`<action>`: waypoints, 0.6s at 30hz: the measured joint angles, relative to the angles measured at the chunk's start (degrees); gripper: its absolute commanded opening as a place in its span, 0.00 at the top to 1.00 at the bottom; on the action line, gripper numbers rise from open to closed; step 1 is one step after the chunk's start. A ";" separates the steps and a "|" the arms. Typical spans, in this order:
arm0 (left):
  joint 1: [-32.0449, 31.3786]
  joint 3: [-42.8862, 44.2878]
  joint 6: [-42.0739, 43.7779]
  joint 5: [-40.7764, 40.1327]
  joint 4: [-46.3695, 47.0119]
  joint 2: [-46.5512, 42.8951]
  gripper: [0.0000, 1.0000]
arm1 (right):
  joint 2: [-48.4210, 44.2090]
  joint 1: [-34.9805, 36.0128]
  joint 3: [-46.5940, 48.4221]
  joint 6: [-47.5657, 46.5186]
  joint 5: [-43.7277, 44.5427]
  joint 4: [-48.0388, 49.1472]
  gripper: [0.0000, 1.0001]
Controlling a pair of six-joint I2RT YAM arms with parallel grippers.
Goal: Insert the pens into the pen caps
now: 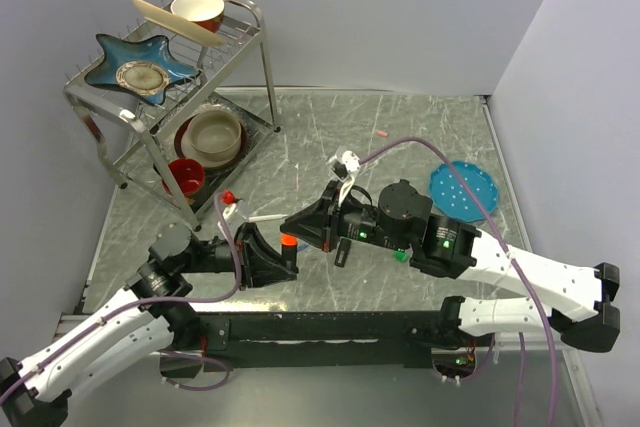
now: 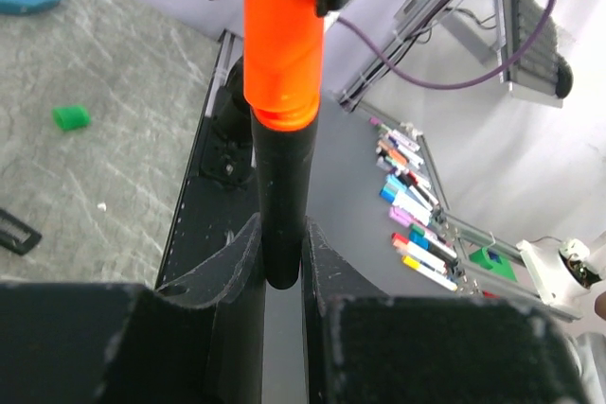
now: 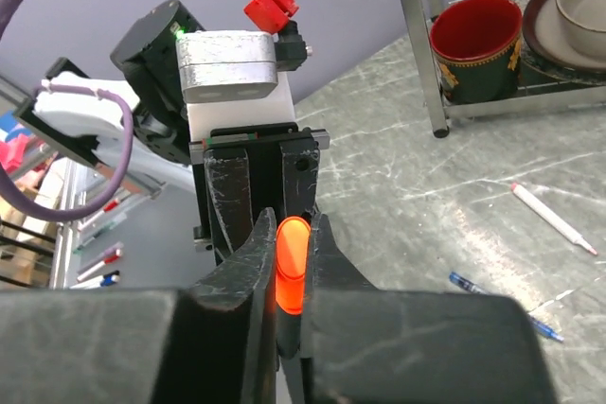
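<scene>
A stubby black highlighter pen [image 2: 282, 186] stands between the fingers of my left gripper [image 2: 281, 224], which is shut on its rear end. Its front end sits in the bright orange pen cap [image 2: 281, 35]. My right gripper [image 3: 295, 224] is shut on that orange cap [image 3: 293, 267], facing the left gripper. From above, the two grippers meet at the cap [image 1: 289, 240] near the table's front middle. A thin white-pink pen [image 3: 554, 218] and a dark-blue ballpoint [image 3: 502, 305] lie on the table. A green cap [image 2: 71, 117] and a pale pink cap [image 1: 381, 134] lie apart.
A metal dish rack [image 1: 250, 22] with bowls, a star-shaped plate and a red mug [image 3: 476, 44] stands at the back left. A blue plate with white dots lies at the right. Walls close in the table at the back and right.
</scene>
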 measured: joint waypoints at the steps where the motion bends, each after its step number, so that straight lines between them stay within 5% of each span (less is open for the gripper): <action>1: -0.07 0.15 0.70 0.02 -0.55 0.55 0.99 | -0.31 -0.15 -0.79 -0.09 -0.07 0.44 1.00; 18: -1.46 4.52 7.08 0.07 -6.40 10.34 0.99 | -7.98 -1.31 -12.41 0.31 1.79 4.28 1.00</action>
